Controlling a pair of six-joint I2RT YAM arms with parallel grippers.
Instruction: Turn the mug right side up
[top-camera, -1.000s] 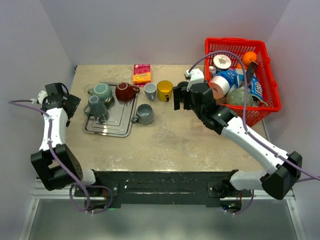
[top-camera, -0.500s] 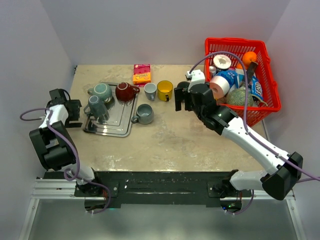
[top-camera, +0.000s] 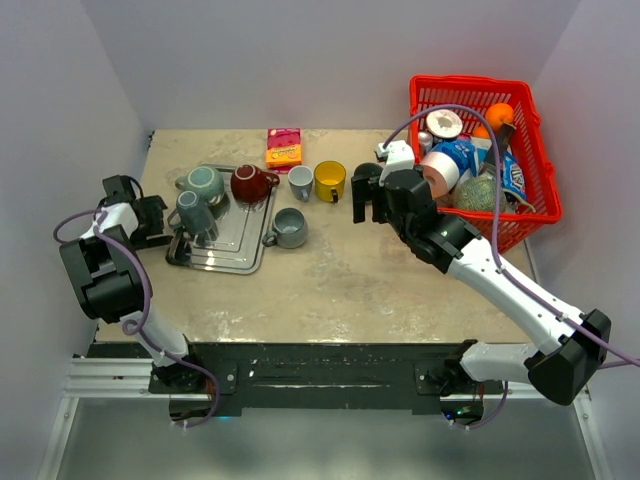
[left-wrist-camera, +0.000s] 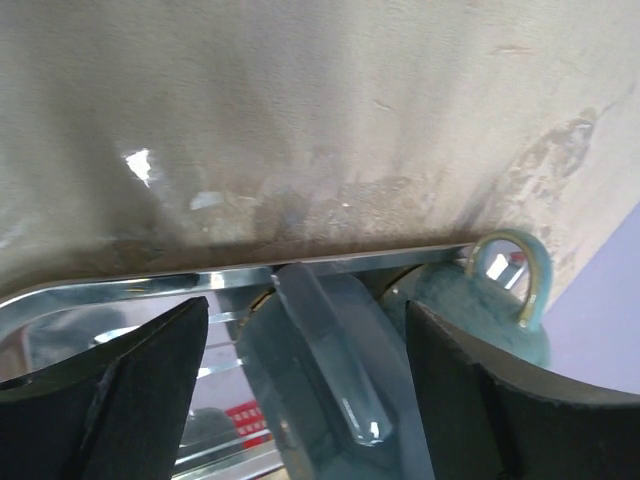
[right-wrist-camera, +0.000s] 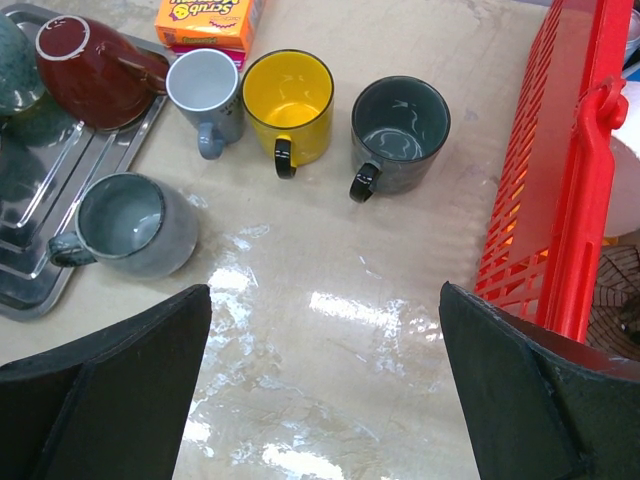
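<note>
A blue-grey mug (top-camera: 190, 212) stands upside down on the metal tray (top-camera: 222, 258), with a teal mug (top-camera: 206, 182) and a tilted, upside-down dark red mug (top-camera: 250, 183) behind it. My left gripper (top-camera: 158, 216) is open at the tray's left edge. In the left wrist view the gripper (left-wrist-camera: 308, 320) has the blue-grey mug's handle (left-wrist-camera: 335, 385) between its open fingers, apart from both. The teal mug (left-wrist-camera: 500, 300) is to the right. My right gripper (top-camera: 363, 200) is open and empty above the table; in the right wrist view it (right-wrist-camera: 325, 295) holds nothing.
A grey mug (right-wrist-camera: 130, 222), a light blue mug (right-wrist-camera: 205, 90), a yellow mug (right-wrist-camera: 290, 100) and a dark mug (right-wrist-camera: 400, 125) stand upright right of the tray. An orange box (top-camera: 284, 148) lies at the back. A red basket (top-camera: 530, 215) of groceries is at the right.
My left arm has folded back and its gripper has moved in to the tray's left edge, next to the blue-grey mug. The right arm has barely moved.
</note>
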